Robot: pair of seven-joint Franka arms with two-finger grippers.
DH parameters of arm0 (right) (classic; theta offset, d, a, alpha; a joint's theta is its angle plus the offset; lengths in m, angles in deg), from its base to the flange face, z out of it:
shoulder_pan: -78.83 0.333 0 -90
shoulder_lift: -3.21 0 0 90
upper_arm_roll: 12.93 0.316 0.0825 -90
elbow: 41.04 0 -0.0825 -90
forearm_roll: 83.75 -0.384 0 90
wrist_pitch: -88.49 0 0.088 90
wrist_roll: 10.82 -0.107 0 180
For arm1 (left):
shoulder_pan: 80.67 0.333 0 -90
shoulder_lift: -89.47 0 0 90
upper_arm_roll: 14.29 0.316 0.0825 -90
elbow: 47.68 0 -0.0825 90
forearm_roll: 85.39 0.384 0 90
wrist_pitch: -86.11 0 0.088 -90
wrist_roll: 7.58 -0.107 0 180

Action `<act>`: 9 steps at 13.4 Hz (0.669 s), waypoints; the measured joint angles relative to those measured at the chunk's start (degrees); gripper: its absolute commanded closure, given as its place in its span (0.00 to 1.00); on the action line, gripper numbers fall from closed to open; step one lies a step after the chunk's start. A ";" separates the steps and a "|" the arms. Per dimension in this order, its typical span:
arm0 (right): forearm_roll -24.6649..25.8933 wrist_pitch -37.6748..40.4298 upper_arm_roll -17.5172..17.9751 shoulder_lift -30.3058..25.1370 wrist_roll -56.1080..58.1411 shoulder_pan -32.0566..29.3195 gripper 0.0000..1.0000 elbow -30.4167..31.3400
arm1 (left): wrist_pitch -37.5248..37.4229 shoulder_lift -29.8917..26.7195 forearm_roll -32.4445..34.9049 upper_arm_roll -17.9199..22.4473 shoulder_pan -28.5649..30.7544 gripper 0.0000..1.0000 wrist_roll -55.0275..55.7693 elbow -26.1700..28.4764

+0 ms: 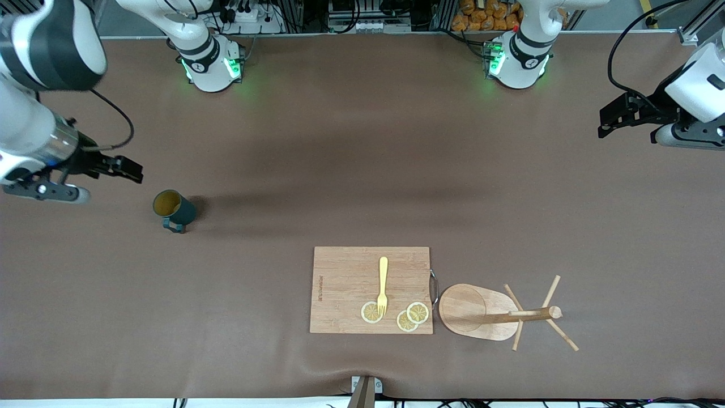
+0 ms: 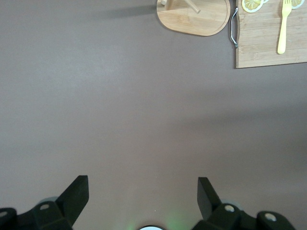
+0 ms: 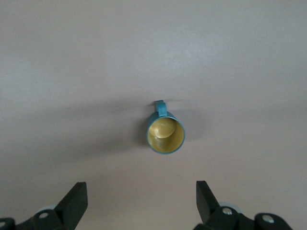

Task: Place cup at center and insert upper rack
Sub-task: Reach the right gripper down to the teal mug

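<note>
Cup: the small dark teal-green cup stands upright on the brown tabletop, well apart from the rectangular wooden cutting board, toward the right arm's end.
Upper rack: the light wooden upper rack stands upright just beside the board, uninserted.
Right end effector: spread wide, empty, near the cup, judged ready for pickup.
Left end effector: spread wide, empty, waiting.

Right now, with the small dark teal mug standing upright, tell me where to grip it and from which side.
Grip the small dark teal mug across its round rim, coming straight down from above. It stands upright with its mouth open upward, and its handle points toward the front camera, so set the fingers clear of it. The open right gripper hangs above the table beside the mug and looks best placed.
</note>
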 measured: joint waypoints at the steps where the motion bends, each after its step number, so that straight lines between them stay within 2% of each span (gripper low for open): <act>1: -0.74 -2.62 -0.10 0.17 0.01 -0.90 0.00 2.78 | 0.00 0.01 0.00 0.01 0.01 0.00 0.00 0.02; 5: -4.69 -15.06 -0.15 0.63 0.09 -2.32 0.01 14.20 | 0.00 0.05 0.00 0.02 0.01 0.00 0.00 0.06; 8: -5.08 -21.29 0.25 1.09 0.08 -1.56 0.15 18.76 | 0.00 0.12 0.00 0.03 0.01 0.00 0.00 0.12; 9: -5.10 -22.59 0.33 1.61 0.07 -1.41 0.15 19.32 | 0.00 0.15 0.00 0.03 0.01 0.00 0.00 0.15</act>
